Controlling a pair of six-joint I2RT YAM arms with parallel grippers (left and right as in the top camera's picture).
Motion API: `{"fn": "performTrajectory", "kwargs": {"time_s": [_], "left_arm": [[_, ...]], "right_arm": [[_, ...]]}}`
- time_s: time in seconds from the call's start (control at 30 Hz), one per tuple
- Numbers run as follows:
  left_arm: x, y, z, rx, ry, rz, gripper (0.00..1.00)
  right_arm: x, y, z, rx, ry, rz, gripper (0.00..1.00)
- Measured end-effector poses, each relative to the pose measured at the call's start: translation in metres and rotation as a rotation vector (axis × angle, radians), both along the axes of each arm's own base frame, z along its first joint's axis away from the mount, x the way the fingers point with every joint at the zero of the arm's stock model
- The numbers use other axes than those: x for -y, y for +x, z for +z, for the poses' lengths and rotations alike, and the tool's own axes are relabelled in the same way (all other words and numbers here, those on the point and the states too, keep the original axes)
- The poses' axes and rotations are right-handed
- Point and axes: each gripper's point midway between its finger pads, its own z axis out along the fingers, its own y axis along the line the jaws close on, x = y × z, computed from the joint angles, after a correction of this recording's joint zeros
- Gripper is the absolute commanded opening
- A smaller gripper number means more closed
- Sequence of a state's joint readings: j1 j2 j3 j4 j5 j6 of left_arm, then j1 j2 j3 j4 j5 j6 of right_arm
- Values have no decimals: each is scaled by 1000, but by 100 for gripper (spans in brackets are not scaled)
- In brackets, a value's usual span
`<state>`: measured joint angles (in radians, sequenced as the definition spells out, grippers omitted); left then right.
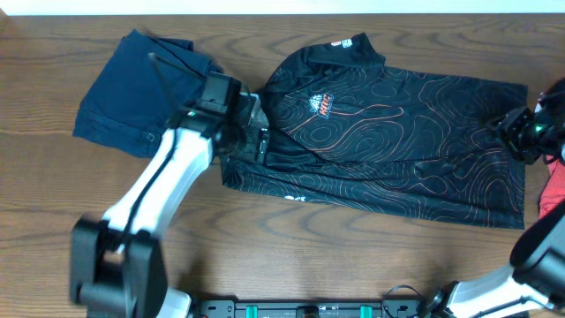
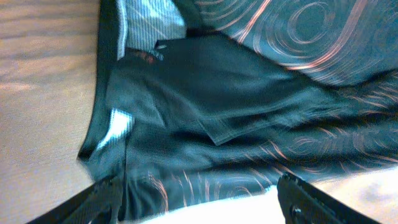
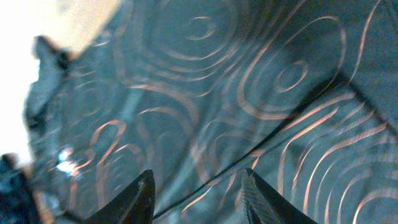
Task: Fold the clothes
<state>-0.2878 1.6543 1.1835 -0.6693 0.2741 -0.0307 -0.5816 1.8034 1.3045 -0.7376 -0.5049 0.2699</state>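
Observation:
The clothes include one black jersey (image 1: 388, 132) with thin orange contour lines and a small chest logo, lying spread flat across the middle of the table. My left gripper (image 1: 256, 132) is raised at the jersey's left sleeve. In the left wrist view the left gripper (image 2: 199, 202) stands wide open over the rumpled sleeve fabric (image 2: 249, 93), nothing pinched. My right gripper (image 1: 512, 132) is at the jersey's right edge. The right wrist view shows the right gripper (image 3: 198, 196) with jaws apart just above the cloth (image 3: 249, 93), a hem line running between them.
A navy denim garment (image 1: 132, 88) lies at the back left, touching the jersey's sleeve side. A red garment (image 1: 556, 190) shows at the right edge. My left arm (image 1: 163, 190) crosses the front left of the wooden table (image 1: 309, 247).

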Motion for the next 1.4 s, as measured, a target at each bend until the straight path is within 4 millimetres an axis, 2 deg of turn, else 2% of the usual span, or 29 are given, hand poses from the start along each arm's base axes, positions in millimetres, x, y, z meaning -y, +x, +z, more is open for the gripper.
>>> {"fn": "performTrajectory", "kwargs": {"time_s": [0.07, 0.17, 0.2, 0.3, 0.4, 0.57, 0.63, 0.67, 0.73, 0.8, 0.97, 1.1, 1.23, 1.3, 1.4], "left_arm": [[2, 9, -23, -18, 14, -6, 81], [3, 21, -50, -30, 31, -7, 79], [4, 24, -55, -29, 33, -8, 74], [4, 28, -64, -25, 39, -14, 51], [5, 28, -66, -26, 39, -17, 43], [6, 29, -65, -19, 37, -23, 14], [7, 29, -65, -24, 31, -14, 14], [7, 29, -65, -26, 29, -15, 17], [6, 25, -66, -43, 31, -11, 38], [5, 20, -68, -68, 37, -7, 48], [4, 17, -69, -80, 40, -3, 49], [1, 8, -71, -121, 52, -4, 50], [2, 13, -70, -97, 49, -2, 50], [3, 17, -70, -82, 45, -2, 48], [4, 21, -77, -79, 44, -1, 37]], "right_arm": [[-8, -6, 19, 21, 10, 8, 45], [-19, -17, 36, 21, 32, 17, 45], [-21, -20, 39, 16, 39, 18, 46], [-28, -29, 41, -10, 59, 24, 46], [-31, -33, 39, -30, 70, 30, 45], [-31, -35, 39, -35, 71, 32, 45], [-31, -35, 38, -36, 68, 32, 45], [-31, -35, 38, -37, 68, 33, 45], [-31, -35, 38, -38, 68, 33, 45], [-32, -35, 38, -42, 66, 35, 46], [-31, -41, 32, -88, 23, 36, 49], [-31, -47, 27, -136, -10, 38, 50], [-30, -47, 25, -147, -27, 40, 50], [-30, -48, 25, -150, -31, 39, 50], [-29, -48, 25, -152, -34, 38, 50]]}}
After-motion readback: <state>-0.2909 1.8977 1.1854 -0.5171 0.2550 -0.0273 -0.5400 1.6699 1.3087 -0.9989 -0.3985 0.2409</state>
